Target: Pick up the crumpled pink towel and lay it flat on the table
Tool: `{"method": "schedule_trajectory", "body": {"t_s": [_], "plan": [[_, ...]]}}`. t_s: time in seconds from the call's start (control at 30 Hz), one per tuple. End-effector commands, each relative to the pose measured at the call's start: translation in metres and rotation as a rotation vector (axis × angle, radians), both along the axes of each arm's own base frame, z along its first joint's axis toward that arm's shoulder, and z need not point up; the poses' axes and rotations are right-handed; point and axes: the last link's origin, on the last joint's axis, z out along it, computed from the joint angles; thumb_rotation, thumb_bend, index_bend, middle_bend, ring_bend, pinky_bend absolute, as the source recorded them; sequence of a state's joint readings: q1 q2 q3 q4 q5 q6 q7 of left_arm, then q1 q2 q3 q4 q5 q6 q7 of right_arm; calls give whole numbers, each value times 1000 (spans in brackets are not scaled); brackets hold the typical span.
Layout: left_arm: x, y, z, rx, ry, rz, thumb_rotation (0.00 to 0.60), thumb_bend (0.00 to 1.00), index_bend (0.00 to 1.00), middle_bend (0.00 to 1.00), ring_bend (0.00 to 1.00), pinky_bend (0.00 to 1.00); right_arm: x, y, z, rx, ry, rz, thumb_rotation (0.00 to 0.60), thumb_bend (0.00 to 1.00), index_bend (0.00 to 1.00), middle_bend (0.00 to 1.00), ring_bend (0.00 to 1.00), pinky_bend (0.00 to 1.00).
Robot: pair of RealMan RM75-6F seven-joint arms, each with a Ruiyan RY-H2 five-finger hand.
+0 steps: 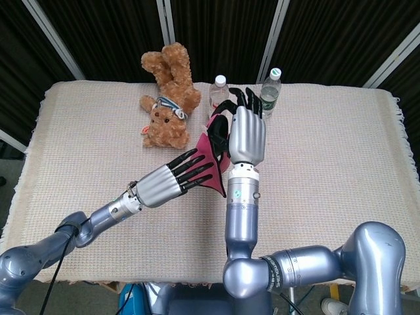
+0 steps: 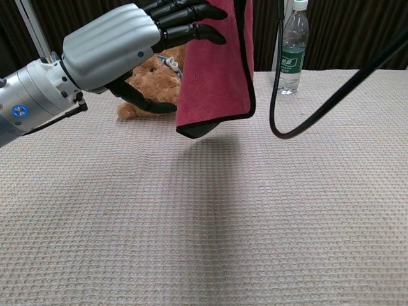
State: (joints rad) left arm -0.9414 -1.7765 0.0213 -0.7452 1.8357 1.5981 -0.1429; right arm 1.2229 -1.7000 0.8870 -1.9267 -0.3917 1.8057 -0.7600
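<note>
Pink towel is lifted and hangs clear above the table; spreading and laying flat remain. Right hand points forward, fingers curled on its top edge. Left hand reaches in level, fingers open at the side edge.

Teddy bear lying at table's far edge; two bottles upright beside it.

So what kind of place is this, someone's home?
More likely a robot test booth: dark curtain panels on metal frames surround one cloth-covered table, set with props such as a teddy bear and water bottles.
</note>
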Motion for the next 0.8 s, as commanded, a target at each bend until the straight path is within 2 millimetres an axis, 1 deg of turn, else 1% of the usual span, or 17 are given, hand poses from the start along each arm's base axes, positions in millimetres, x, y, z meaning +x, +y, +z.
{"method": "schedule_trajectory", "body": {"t_s": [0.03,0.3,0.43,0.57,0.8], "plan": [[5,-1,-2,5,-1,-6,600,218,147,27,0,0,0,1,-1,4,4,4,600,592,727,201,1,0],[20,-6,-5,0,-28,-44,600,220,142,27,0,0,-1,1,-2,4,3,4,600,590,727,201,0,0],[22,-7,-9,5,-6,-48,600,222,141,34,0,0,-2,0,-2,9,-1,2,600,591,727,201,0,0],[15,-1,-12,28,52,-17,600,223,139,47,0,0,-3,1,-1,13,-7,9,600,591,727,200,0,0],[-9,20,-17,75,162,137,600,224,139,56,0,0,-4,4,4,13,-16,26,600,591,727,201,0,0]]}}
